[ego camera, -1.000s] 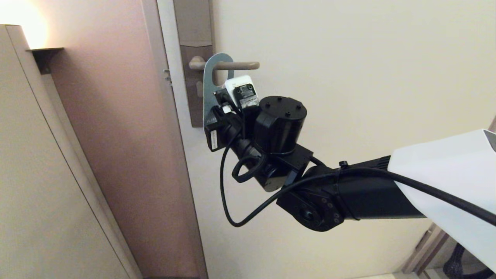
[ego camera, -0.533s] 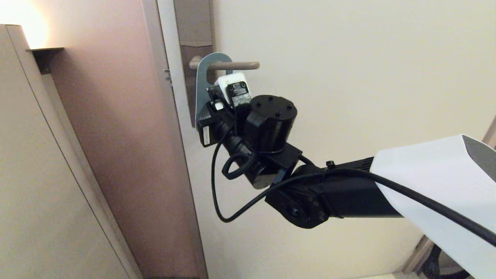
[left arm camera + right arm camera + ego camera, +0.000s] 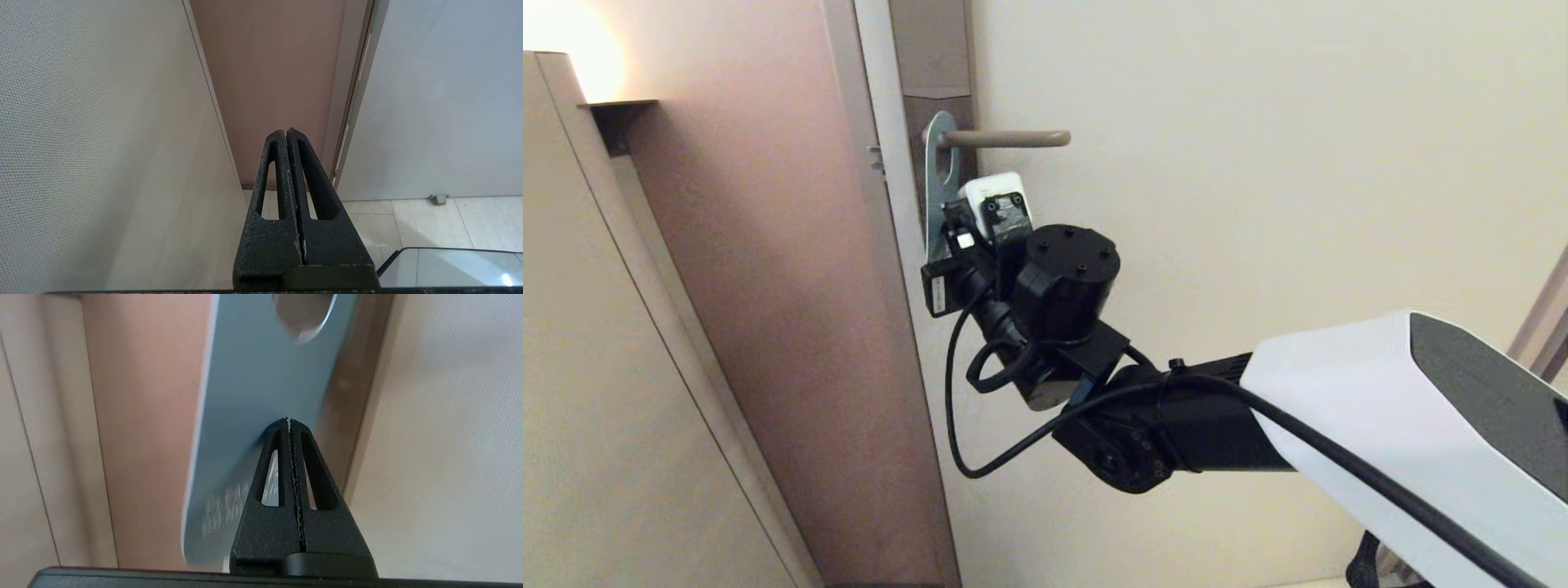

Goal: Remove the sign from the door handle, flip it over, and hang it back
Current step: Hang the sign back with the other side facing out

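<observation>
Fingers [image 3: 310, 469] of the right gripper [image 3: 289, 421] are pressed together, empty, against the sign's [image 3: 253, 396] face; the left gripper [image 3: 286, 132], also closed, holds nothing. No bench is visible. The sign hangs lengthwise down from the door handle [image 3: 1005, 139], threaded through its oval hole, blue face outward. The right wrist view shows the empty shut fingers in front of the sign; the head view shows the handle.

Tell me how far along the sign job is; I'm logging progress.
Done: the sign is back over the door handle, blue side toward the robot. In hand: nothing; the right end effector is shut and empty, pushing the sign. Left: finish pushing the sign into place and pull away. The left end effector is shut and idle near the wall.
</observation>
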Robot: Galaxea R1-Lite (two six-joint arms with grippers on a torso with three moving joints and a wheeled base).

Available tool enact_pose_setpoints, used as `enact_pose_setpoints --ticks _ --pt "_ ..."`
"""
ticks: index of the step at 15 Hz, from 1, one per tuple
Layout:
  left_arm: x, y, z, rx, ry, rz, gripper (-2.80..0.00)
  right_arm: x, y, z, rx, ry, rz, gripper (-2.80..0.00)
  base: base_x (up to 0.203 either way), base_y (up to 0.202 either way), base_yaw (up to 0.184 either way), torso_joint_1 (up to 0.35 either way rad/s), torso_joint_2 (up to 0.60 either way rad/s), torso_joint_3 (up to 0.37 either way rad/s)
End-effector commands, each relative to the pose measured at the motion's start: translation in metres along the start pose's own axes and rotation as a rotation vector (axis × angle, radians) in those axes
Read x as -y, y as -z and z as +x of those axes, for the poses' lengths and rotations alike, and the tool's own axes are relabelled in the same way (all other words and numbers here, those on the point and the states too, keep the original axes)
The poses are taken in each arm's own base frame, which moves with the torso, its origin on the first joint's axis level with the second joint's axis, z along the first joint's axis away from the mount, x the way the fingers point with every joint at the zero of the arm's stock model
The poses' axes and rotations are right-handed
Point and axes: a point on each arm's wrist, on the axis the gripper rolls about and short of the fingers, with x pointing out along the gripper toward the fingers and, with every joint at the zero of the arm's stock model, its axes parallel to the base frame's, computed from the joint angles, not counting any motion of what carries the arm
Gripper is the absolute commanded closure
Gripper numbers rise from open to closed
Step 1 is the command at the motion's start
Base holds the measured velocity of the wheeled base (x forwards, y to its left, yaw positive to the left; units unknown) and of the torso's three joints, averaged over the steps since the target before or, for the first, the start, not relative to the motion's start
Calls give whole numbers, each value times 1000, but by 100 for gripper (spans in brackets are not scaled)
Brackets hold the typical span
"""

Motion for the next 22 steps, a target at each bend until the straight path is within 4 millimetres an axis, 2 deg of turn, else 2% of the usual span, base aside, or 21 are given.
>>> enact_pose_setpoints --ticks 1,6,11,15,18,22 --pt "0 0 0 -1 0 1 0 -2 8 1 -9 5 -3 0 0 0 0 0 0 0" --pt "0 0 0 -1 0 1 0 -1 -15 -2 38 5 11 0 0 0 0 0 0 0" --pt "0 0 0 -1 0 0 0 2 -27 -12 26 1 -2 0 0 0 0 0 0 0" --pt "0 0 0 -1 0 0 0 -10 -37 -19 42 -37 24 0 0 0 0 0 0 0" --pt "0 0 0 -1 0 1 0 -22 -25 -19 28 -82 23 0 0 0 0 0 0 0" --pt "0 0 0 -1 -1 0 0 -32 -5 -7 33 -87 18 0 0 0 0 0 0 0"
